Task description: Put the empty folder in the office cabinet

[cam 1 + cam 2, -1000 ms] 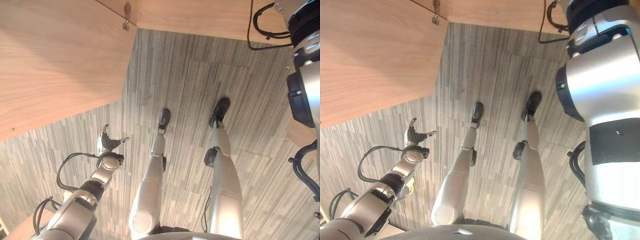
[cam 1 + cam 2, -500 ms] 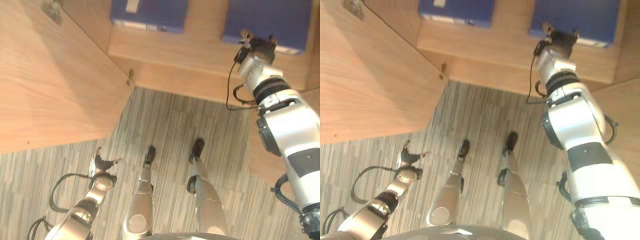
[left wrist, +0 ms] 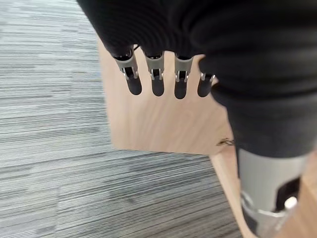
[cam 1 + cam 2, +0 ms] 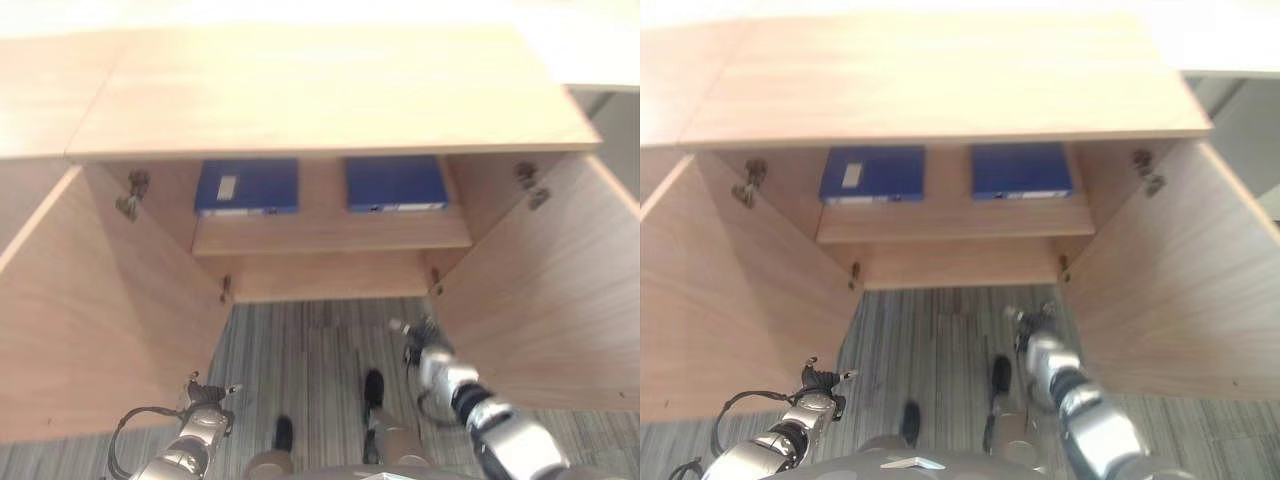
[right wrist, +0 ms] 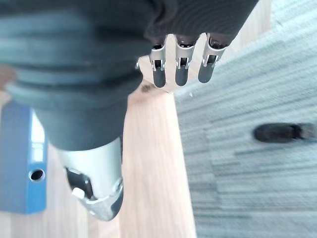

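Two blue folders lie on the shelf inside the open office cabinet (image 4: 330,90): the left folder (image 4: 247,187) bears a white label, the right folder (image 4: 396,183) lies beside it. My right hand (image 4: 420,340) hangs in front of the cabinet, higher than the shelf, its fingers (image 5: 180,69) straight and holding nothing. A blue folder's spine (image 5: 20,158) shows in the right wrist view. My left hand (image 4: 205,395) is down by the left door, fingers (image 3: 157,82) straight and empty.
The cabinet's left door (image 4: 90,320) and right door (image 4: 560,300) stand wide open on either side. The wooden shelf (image 4: 330,235) has bare room between and in front of the folders. Grey striped carpet (image 4: 310,340) lies below.
The whole picture has shifted as the camera tilted up to the cabinet. My right hand has come away from the right folder on the shelf.
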Controlling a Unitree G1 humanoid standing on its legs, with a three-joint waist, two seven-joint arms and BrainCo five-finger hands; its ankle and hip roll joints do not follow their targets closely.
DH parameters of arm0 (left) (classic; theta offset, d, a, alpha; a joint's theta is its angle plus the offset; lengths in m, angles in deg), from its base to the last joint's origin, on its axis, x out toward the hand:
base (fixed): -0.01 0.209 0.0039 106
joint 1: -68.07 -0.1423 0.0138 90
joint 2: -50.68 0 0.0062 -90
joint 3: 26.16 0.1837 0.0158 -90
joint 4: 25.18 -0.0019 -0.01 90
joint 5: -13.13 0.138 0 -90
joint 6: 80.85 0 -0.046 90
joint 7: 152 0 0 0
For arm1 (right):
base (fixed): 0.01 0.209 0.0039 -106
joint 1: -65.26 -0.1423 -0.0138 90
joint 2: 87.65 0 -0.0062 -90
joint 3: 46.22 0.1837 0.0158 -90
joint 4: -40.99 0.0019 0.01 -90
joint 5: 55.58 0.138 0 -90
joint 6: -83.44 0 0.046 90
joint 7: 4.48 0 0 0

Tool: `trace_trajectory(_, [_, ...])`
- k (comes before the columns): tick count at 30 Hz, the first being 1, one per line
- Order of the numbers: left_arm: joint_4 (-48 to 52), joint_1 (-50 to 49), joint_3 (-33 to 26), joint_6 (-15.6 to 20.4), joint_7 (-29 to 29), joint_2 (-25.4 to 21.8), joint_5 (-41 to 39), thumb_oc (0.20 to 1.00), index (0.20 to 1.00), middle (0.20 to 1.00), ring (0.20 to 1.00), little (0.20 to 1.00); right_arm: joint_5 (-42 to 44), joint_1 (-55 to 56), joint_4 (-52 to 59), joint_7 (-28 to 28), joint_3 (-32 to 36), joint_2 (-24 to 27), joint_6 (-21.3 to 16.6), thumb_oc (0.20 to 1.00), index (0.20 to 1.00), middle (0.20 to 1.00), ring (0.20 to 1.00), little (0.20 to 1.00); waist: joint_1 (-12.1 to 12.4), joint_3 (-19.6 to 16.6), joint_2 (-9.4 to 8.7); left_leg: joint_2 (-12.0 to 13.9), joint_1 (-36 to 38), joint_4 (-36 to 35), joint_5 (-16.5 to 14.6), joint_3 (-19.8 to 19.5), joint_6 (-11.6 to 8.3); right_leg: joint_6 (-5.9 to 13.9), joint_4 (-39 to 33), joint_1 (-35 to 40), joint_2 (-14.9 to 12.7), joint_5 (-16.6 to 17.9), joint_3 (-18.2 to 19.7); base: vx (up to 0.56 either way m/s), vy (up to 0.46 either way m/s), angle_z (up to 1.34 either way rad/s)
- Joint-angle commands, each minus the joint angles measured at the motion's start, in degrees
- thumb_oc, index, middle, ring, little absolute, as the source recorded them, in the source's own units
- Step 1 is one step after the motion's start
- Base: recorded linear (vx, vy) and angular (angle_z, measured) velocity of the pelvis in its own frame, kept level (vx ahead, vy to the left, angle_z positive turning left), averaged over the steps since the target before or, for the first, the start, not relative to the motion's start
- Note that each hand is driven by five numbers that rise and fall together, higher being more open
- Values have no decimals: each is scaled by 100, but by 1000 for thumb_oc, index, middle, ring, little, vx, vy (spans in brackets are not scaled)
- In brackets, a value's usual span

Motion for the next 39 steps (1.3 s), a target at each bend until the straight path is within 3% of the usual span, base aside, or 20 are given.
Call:
trace_trajectory(1, [-233, 140, -147, 41, 48, -301, 399, 1000, 1000, 1000, 1000, 1000, -209, -750, 382, 588, -48, 269, -317, 1000, 1000, 1000, 1000, 1000, 81, 121, 219, -163, 148, 3, -619, -160, 238, 824, 16, 73, -440, -227, -280, -43, 35, -48])
trace_trajectory(4, [-140, -240, -530, 71, 58, -491, 433, 1000, 1000, 1000, 1000, 1000, -447, -284, 1331, 783, -139, 616, -407, 1000, 1000, 1000, 1000, 1000, 27, 71, 260, -244, 275, -53, -624, -69, 295, 865, 5, 87, -475, -173, -235, -84, 43, -27])
trace_trajectory(8, [5, -334, -708, 240, -114, -725, 748, 1000, 1000, 1000, 1000, 1000, -1090, -380, 1533, 1500, -621, 1112, -433, 1000, 1000, 1000, 1000, 1000, 9, -63, 280, -434, 456, -75, -684, 144, 386, 948, -31, 88, -620, -55, -244, -63, 63, -24])
trace_trajectory(11, [74, -344, -719, 265, -229, -798, 773, 1000, 1000, 1000, 1000, 1000, -1359, -552, 1698, 1629, -719, 1455, -413, 1000, 1000, 1000, 1000, 1000, -2, -87, 287, -514, 502, -75, -707, 220, 432, 981, -32, 73, -682, -15, -247, -56, 49, -7])
trace_trajectory(16, [66, -330, -751, 301, -435, -844, 970, 1000, 1000, 1000, 1000, 1000, -1849, -966, 2895, 1907, -908, 2764, -593, 1000, 1000, 1000, 1000, 1000, -147, -166, 235, -671, 623, -75, -756, 429, 503, 1050, -32, -22, -721, 77, -75, -42, 56, -15])
trace_trajectory(17, [220, -504, -769, 317, -468, -756, 1066, 1000, 1000, 1000, 1000, 1000, -1865, -889, 3460, 1834, -563, 3549, -761, 1000, 1000, 1000, 1000, 1000, -218, -186, 203, -710, 666, -75, -761, 502, 541, 1084, -32, -68, -732, 132, -44, -33, 42, -27])
trace_trajectory(18, [220, -504, -769, 317, -468, -756, 1066, 1000, 1000, 1000, 1000, 1000, -1865, -889, 3460, 1834, -563, 3549, -761, 1000, 1000, 1000, 1000, 1000, -218, -186, 203, -710, 666, -75, -761, 502, 541, 1084, -32, -68, -732, 132, -44, -50, 39, -29])
trace_trajectory(20, [286, -1238, -766, 403, -468, -226, 1200, 1000, 1000, 1000, 1000, 1000, -2183, -382, 3753, 1344, 571, 4307, -1036, 1000, 1000, 1000, 1000, 1000, -183, -96, 119, -731, 732, -59, -752, 545, 589, 1125, -27, -86, -732, 199, -150, -72, 21, -32])
trace_trajectory(22, [27, -1270, -788, 409, -504, -162, 1323, 1000, 1000, 1000, 1000, 1000, -2530, -37, 3959, 871, 1449, 4652, -1170, 1000, 1000, 1000, 1000, 1000, -228, -80, 40, -751, 789, -60, -764, 627, 594, 1179, 7, -102, -763, 307, -209, -38, -10, -16])
trace_trajectory(23, [-41, -1240, -782, 411, -496, -169, 1378, 1000, 1000, 1000, 1000, 1000, -2745, 14, 4013, 663, 1713, 4770, -1198, 1000, 1000, 1000, 1000, 1000, -265, -55, -20, -771, 787, -53, -747, 655, 615, 1211, 54, -169, -831, 516, -232, 0, 0, 0])
trace_trajectory(25, [-41, -1240, -782, 411, -496, -169, 1378, 1000, 1000, 1000, 1000, 1000, -2745, 14, 4013, 663, 1713, 4770, -1198, 1000, 1000, 1000, 1000, 1000, -265, -55, -20, -771, 787, -53, -747, 655, 615, 1211, 54, -169, -831, 516, -232, -18, -12, -15])
trace_trajectory(26, [-131, -1156, -724, 404, -470, -167, 1449, 1000, 1000, 1000, 1000, 1000, -2942, 16, 4021, 331, 2023, 4918, -1225, 1000, 1000, 1000, 1000, 1000, -291, 14, 6, -689, 792, -33, -745, 674, 618, 1211, 122, -165, -829, 494, -312, -295, -54, -41])
trace_trajectory(27, [-213, -944, -629, 360, -289, -221, 1548, 1000, 1000, 1000, 1000, 1000, -3267, -188, 4058, -480, 2552, 5039, -1260, 1000, 1000, 1000, 1000, 1000, -266, 130, 138, -441, 566, 14, -618, 885, 638, 1050, 947, -75, -1187, -62, -559, -363, -62, -76])
trace_trajectory(28, [-271, -820, -596, 334, -219, -243, 1617, 1000, 1000, 1000, 1000, 1000, -3468, -117, 4165, -797, 2868, 5063, -1210, 1000, 1000, 1000, 1000, 1000, -292, 128, 193, -319, 483, -13, -577, 936, 619, 950, 1449, -23, -1306, -305, -357, -355, -35, -99])
trace_trajectory(31, [-268, -747, -512, 314, -111, -307, 1720, 1000, 1000, 1000, 1000, 1000, -3743, 70, 4316, -1282, 3528, 5135, -1065, 1000, 1000, 1000, 1000, 1000, -280, 54, 252, -169, 342, -18, -503, 978, 633, 849, 2413, 95, -1596, -441, 201, -72, 2, -40])
trace_trajectory(33, [-171, -768, -484, 315, -94, -325, 1720, 1000, 1000, 1000, 1000, 1000, -3688, 146, 4199, -1467, 3773, 5142, -1017, 1000, 1000, 1000, 1000, 1000, -276, 9, 256, -146, 292, -21, -490, 983, 638, 851, 2565, 174, -1629, -504, 361, 7, -34, -7])
trace_trajectory(36, [-65, -795, -437, 331, -66, -352, 1649, 1000, 1000, 1000, 1000, 1000, -3534, 267, 4089, -1672, 4073, 5053, -990, 1000, 1000, 1000, 1000, 1000, -207, -108, 185, -148, 185, -35, -435, 1024, 616, 855, 2452, 388, -1570, -651, 503, 52, -92, -29])
trace_trajectory(37, [-42, -825, -406, 338, -43, -377, 1610, 1000, 1000, 1000, 1000, 1000, -3279, 290, 3931, -1845, 4246, 4870, -1005, 1000, 1000, 1000, 1000, 1000, -80, -298, 46, -208, 128, -40, -477, 1067, 572, 954, 1896, 878, -1379, -1176, 241, 114, -197, -54])
trace_trajectory(38, [-73, -877, -435, 303, -15, -327, 1567, 1000, 1000, 1000, 1000, 1000, -3022, 317, 3823, -1899, 4273, 4615, -1022, 1000, 1000, 1000, 1000, 1000, -39, -415, -39, -207, 133, -53, -499, 1119, 516, 1045, 1518, 1034, -1162, -1335, 51, 150, -271, -62])
trace_trajectory(39, [-91, -875, -494, 279, 35, -267, 1494, 1000, 1000, 1000, 1000, 1000, -2841, 433, 3822, -1906, 4317, 4412, -986, 1000, 1000, 1000, 1000, 1000, -104, -434, -36, -153, 135, -52, -465, 1105, 485, 1041, 1363, 990, -952, -1324, 172, 97, -225, -41])
